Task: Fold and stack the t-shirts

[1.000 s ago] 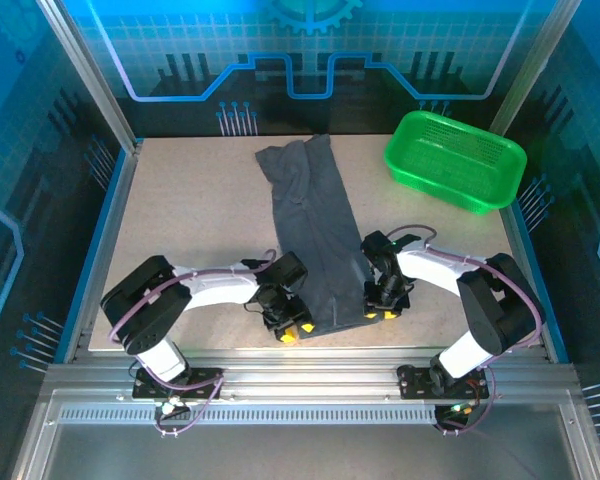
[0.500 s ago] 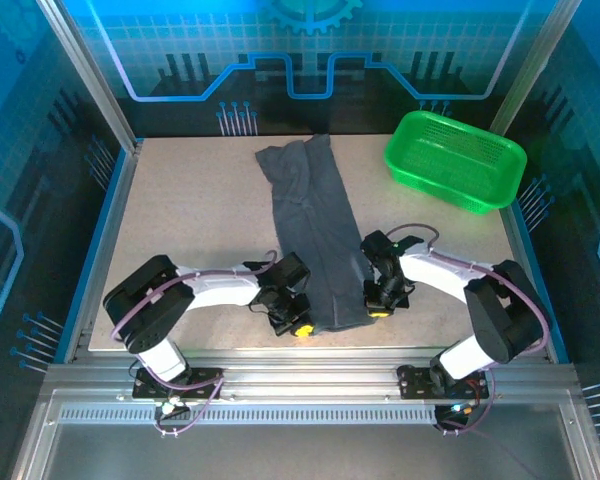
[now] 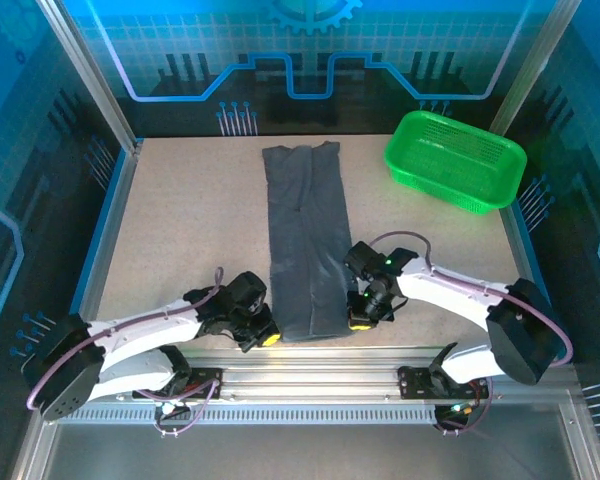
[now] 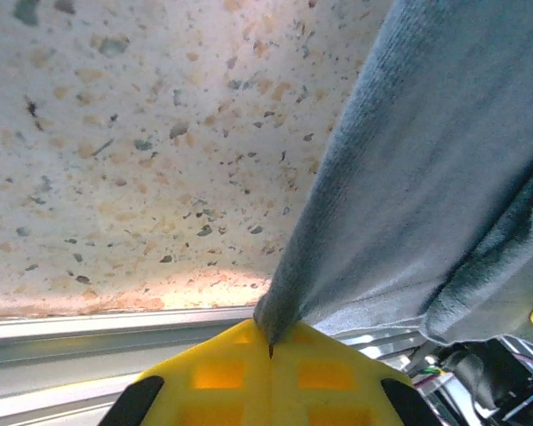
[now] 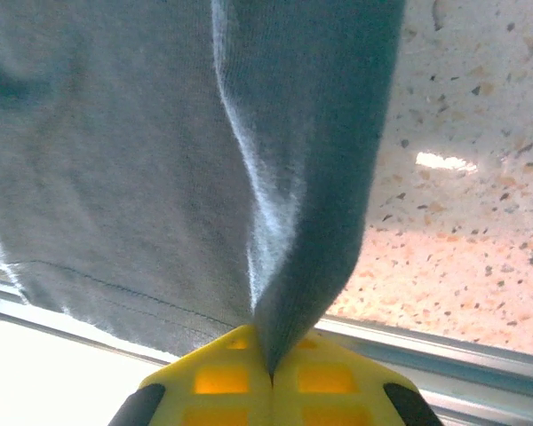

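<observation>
A dark slate-grey t-shirt (image 3: 305,240) lies as a long narrow strip down the middle of the table, from the back edge to the front edge. My left gripper (image 3: 268,338) is shut on the strip's near left corner. In the left wrist view the yellow jaws (image 4: 271,348) pinch a pulled-up tuft of the grey t-shirt (image 4: 426,195). My right gripper (image 3: 359,321) is shut on the near right corner. The right wrist view shows its yellow jaws (image 5: 268,371) closed on a fold of the t-shirt (image 5: 160,160), which rises taut from them.
A bright green mesh basket (image 3: 456,159) stands at the back right of the speckled table (image 3: 180,230). The metal front rail (image 3: 310,372) runs just below both grippers. Blue enclosure walls border the table at the back, left and right.
Both grippers closed on the t-shirt's near corners and lifted slightly. The strip straightened, and its crumpled far end flattened out. The left arm swung low toward the front rail.
</observation>
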Action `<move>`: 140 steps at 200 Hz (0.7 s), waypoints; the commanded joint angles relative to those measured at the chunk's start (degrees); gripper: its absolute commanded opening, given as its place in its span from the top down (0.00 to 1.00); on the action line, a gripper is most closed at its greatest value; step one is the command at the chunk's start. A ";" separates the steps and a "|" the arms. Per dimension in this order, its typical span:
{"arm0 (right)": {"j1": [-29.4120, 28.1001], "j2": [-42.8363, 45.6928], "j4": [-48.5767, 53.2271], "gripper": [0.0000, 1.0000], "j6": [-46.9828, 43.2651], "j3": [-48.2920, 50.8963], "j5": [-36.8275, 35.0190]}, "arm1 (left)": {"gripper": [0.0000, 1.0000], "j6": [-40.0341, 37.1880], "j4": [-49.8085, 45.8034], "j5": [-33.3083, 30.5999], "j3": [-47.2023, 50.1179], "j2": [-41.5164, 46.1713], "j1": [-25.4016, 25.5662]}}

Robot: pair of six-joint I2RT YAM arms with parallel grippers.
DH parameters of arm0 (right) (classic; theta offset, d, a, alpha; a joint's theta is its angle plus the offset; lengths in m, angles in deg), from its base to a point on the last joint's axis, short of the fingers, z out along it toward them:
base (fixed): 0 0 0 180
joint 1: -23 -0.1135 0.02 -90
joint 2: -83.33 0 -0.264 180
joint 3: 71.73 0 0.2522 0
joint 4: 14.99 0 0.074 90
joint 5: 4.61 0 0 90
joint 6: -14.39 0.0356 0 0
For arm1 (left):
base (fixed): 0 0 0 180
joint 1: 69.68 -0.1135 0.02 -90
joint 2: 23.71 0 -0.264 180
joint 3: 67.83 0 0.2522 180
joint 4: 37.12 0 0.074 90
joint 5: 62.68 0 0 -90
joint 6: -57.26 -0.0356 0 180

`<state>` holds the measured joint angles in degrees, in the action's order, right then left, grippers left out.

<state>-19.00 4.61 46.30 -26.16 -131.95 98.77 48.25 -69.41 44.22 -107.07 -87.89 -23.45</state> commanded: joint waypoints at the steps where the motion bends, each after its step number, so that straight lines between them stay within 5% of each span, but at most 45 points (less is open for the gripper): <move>1: -0.45 1.80 3.27 1.00 4.29 -2.25 0.91 | 1.00 2.99 3.06 -0.37 -0.37 1.14 -0.07; 42: 1.77 1.77 6.73 1.00 5.52 -8.48 -1.96 | 1.00 1.82 -3.37 -7.29 -8.10 4.21 -1.24; 70: 6.01 0.77 7.06 1.00 5.20 -13.52 -3.43 | 1.00 -0.06 -2.43 -9.67 -11.61 4.93 -6.37; 140: 15.55 -15.63 4.77 1.00 -0.28 -34.60 -3.92 | 1.00 -9.56 5.04 -5.00 -26.83 -12.57 -21.37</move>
<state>-5.88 -5.49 51.41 -23.79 -159.73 95.39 43.58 -67.22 37.67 -128.90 -96.02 -41.17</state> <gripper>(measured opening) 0.048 0.053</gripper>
